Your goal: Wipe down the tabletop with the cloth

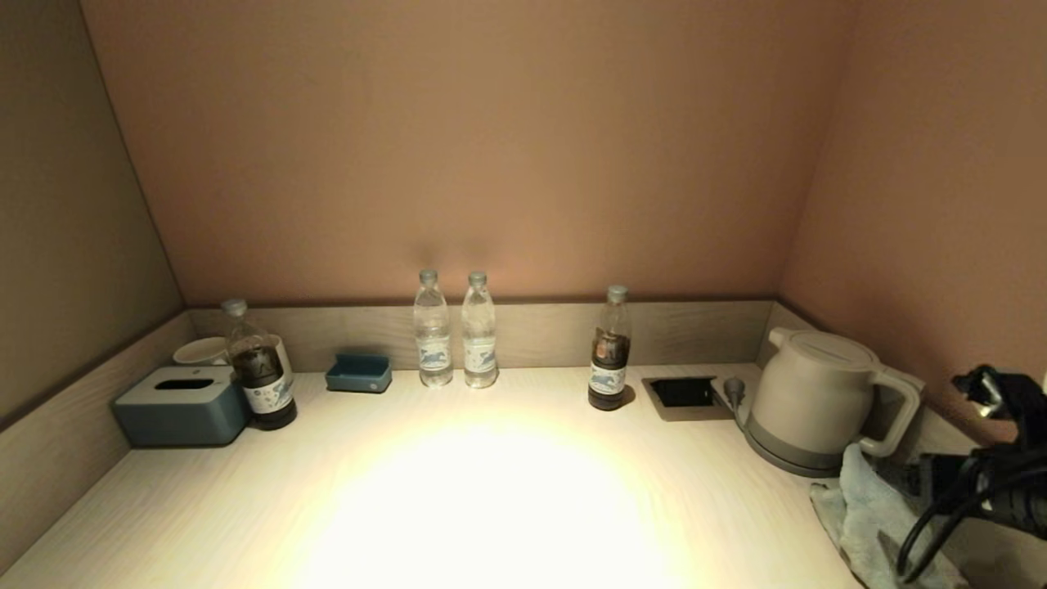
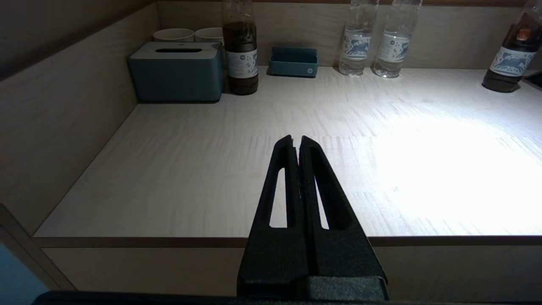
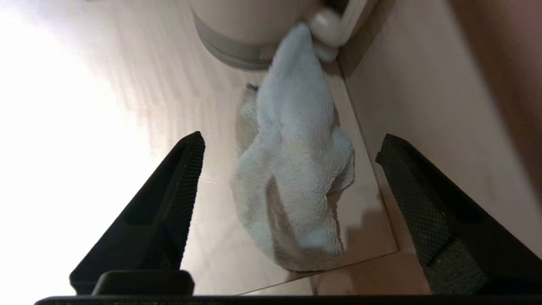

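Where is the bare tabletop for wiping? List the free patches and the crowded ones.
Free: the wide middle and front of the tabletop, from the tissue box across to the kettle. Crowded: the back edge, with bottles, tray and cups. Tight: the right corner, where the cloth lies touching the kettle, with the open right gripper over it.
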Robot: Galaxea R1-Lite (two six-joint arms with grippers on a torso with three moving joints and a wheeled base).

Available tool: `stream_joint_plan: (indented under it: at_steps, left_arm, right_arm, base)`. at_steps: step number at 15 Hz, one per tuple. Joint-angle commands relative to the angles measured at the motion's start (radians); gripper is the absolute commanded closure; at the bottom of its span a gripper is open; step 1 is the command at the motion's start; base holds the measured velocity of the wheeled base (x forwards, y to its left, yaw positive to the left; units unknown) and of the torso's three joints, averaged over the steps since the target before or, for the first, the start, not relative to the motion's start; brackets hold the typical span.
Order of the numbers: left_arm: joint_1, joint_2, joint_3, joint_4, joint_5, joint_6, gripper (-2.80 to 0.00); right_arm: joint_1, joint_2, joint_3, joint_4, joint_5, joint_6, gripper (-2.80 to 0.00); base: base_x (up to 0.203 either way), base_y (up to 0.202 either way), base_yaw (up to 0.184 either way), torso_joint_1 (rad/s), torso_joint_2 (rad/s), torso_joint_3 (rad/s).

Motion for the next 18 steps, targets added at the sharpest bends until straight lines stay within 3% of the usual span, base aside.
stream_joint_plan:
  at_steps: [1,2,5,18]
  left_arm:
    - [0.0,0.0,0.0,0.0,0.0,-0.001,0.0]
    - [0.0,0.0,0.0,0.0,0.0,-0.001,0.0]
    - [0.0,0.0,0.0,0.0,0.0,-0.001,0.0]
    - [0.0,0.0,0.0,0.0,0.0,-0.001,0.0]
  right_arm:
    - [0.01,-0.212,0.007,0.114,0.038,-0.003,-2.8]
    - [0.013,-0.269,0.006,0.146,0.071,-0.01,0.0]
    - [0.019,-0.367,0.0,0.215,0.178,-0.031,0.0]
    - [0.018,-0.804,-0.106,0.477,0.289,0.0,0.0]
  base:
    - [0.0,0.0,0.0,0.0,0.0,0.0]
    - [0.0,0.0,0.0,0.0,0.0,0.0]
    - [0.0,0.0,0.0,0.0,0.0,0.0]
    - [0.0,0.0,0.0,0.0,0.0,0.0]
